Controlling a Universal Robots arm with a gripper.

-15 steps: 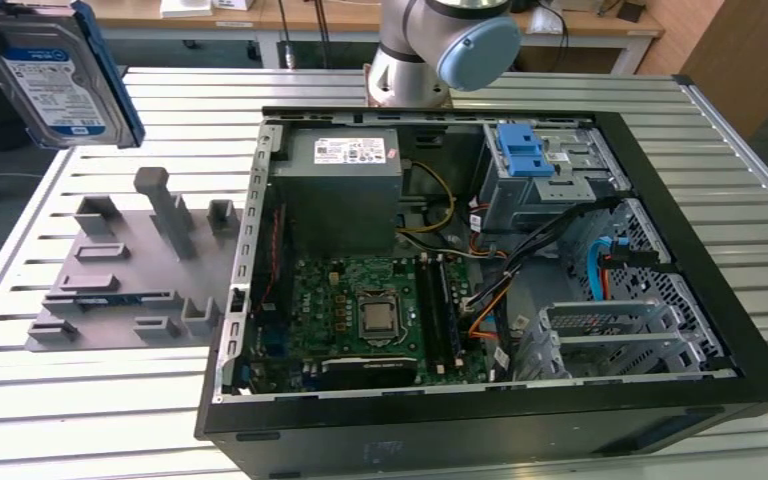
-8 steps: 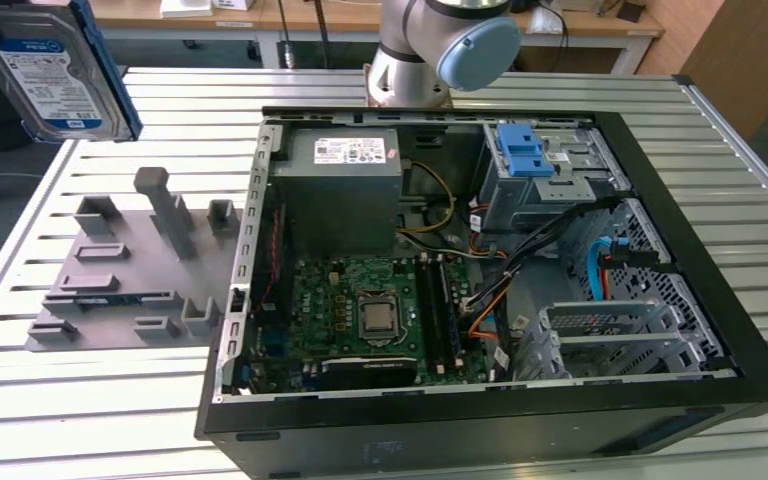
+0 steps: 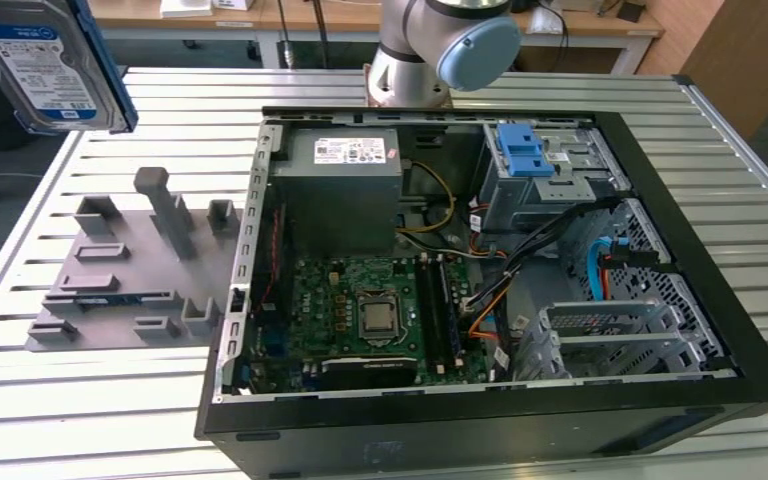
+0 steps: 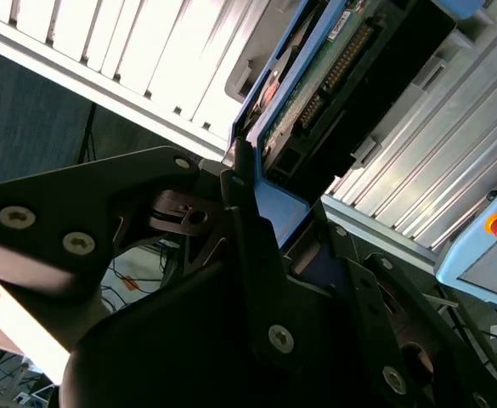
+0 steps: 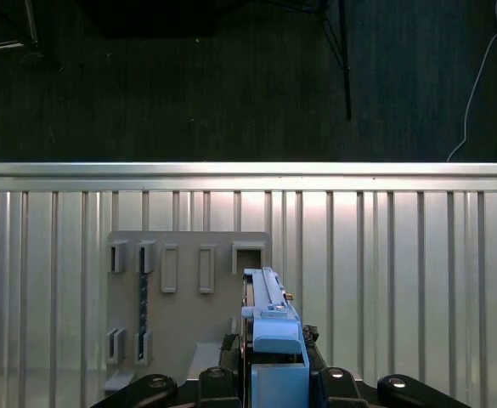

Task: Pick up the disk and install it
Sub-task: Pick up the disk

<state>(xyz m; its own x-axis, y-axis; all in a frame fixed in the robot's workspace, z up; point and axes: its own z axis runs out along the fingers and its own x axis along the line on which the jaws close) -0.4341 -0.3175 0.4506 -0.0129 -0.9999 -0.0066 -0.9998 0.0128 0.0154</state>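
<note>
- My claw (image 5: 275, 378) is clamped on the disk (image 5: 269, 319), pinching it at one end; in the first wrist view the disk stands on edge between my black fingers (image 4: 240, 183).
- In the second wrist view, a blue carrier rail (image 4: 273, 208) sits in my grip, with the green circuit board (image 4: 316, 81) on the disk's underside running away from it.
- In the exterior view the disk (image 3: 40, 65) hangs in the upper left corner of the frame, its blue-and-white label facing the camera. It is clear of any surface and well apart from the computer case (image 3: 704, 300).
- In the first wrist view, the grey slotted fixture (image 5: 189, 297) lies on the slatted metal table (image 5: 401, 272), showing behind the raised disk; the same fixture sits at middle left of the exterior view, just beside the case's open side.
- The case lies open at centre frame in the exterior view. Inside, the drive cage (image 3: 544, 175) with two blue tabs sits at upper right, and the grey power supply (image 3: 344, 190) at upper left. The motherboard (image 3: 357, 320) lies lower down.
- My arm's base (image 3: 424, 50) rises at top centre of the exterior view, behind the case.
</note>
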